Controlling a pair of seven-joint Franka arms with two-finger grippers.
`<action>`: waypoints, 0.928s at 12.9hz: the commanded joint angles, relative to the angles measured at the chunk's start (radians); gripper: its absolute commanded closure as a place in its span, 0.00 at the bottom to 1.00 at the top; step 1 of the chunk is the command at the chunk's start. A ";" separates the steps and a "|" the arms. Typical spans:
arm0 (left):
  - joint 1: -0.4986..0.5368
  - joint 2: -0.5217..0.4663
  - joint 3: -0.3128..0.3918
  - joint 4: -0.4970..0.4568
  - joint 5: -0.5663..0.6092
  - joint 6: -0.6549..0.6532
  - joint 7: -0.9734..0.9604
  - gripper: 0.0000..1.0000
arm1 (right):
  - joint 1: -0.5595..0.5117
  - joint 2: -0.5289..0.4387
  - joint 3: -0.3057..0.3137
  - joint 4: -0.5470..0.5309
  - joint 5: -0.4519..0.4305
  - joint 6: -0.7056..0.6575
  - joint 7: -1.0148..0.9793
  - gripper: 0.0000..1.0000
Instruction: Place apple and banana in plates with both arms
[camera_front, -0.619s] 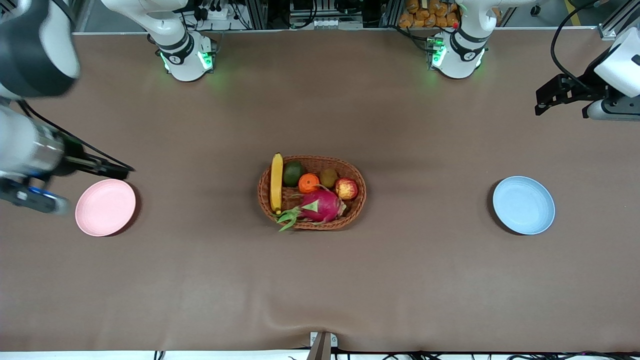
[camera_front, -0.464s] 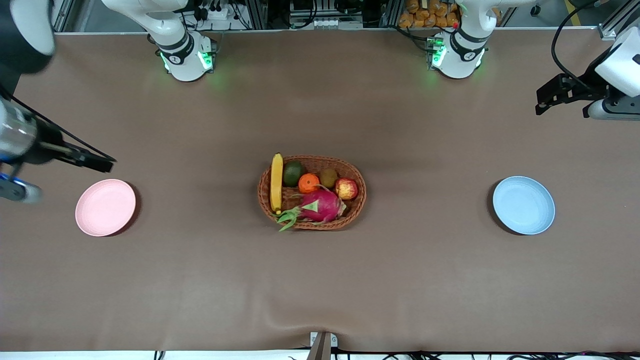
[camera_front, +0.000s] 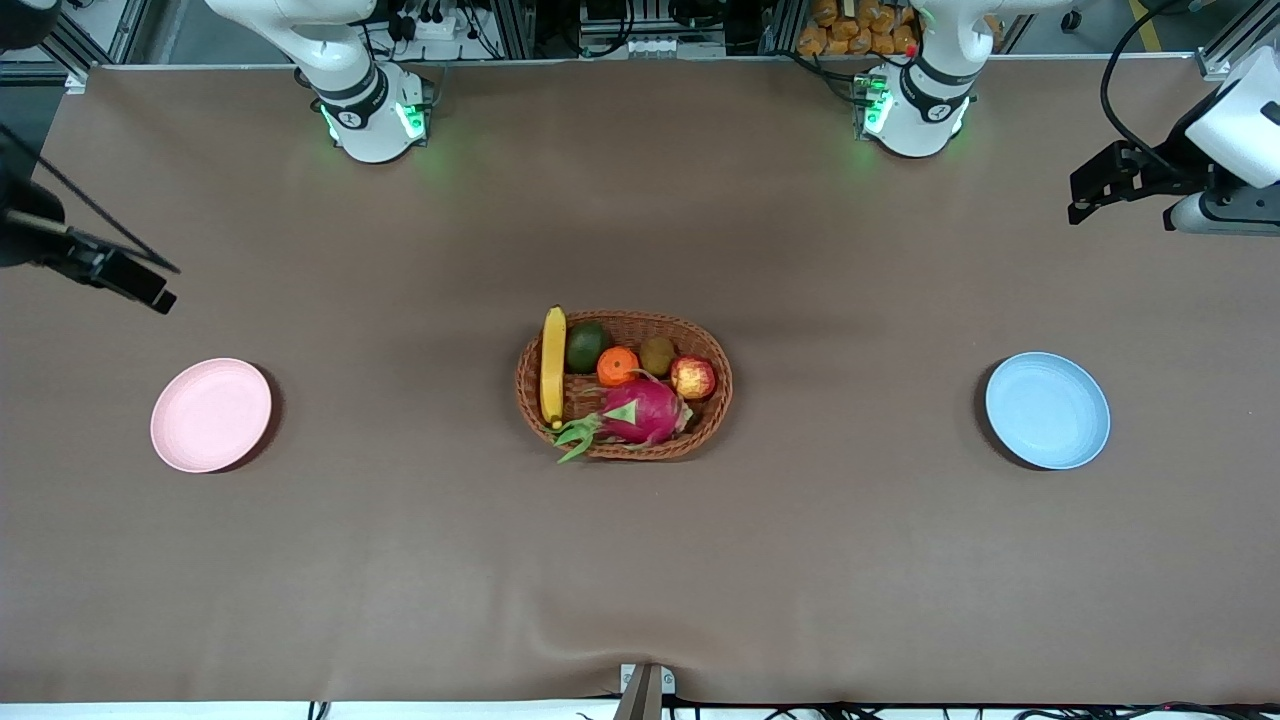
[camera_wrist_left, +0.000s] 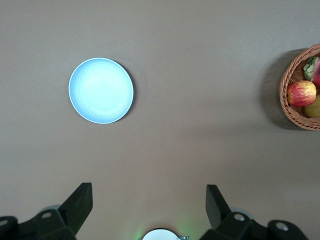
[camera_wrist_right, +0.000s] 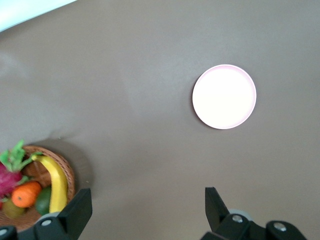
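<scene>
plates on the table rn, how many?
2. The pink plate lies toward the right arm's end of the table, the blue plate toward the left arm's end. Both are empty; the basket sits between them.

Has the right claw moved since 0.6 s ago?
Yes. The right claw, open, has pulled away from the pink plate toward the robots' bases and the table's edge; it was high above the table before.

Apple, banana in basket between plates
</scene>
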 joint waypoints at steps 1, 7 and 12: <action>0.007 0.002 -0.016 0.021 0.011 -0.022 -0.008 0.00 | -0.016 -0.080 -0.039 -0.115 0.018 0.045 -0.088 0.00; 0.007 -0.003 -0.027 0.020 0.011 -0.023 -0.014 0.00 | 0.007 -0.075 -0.041 -0.121 0.016 0.039 -0.076 0.00; -0.001 0.022 -0.079 0.021 0.010 -0.020 -0.051 0.00 | 0.007 -0.073 -0.039 -0.124 0.016 0.039 -0.076 0.00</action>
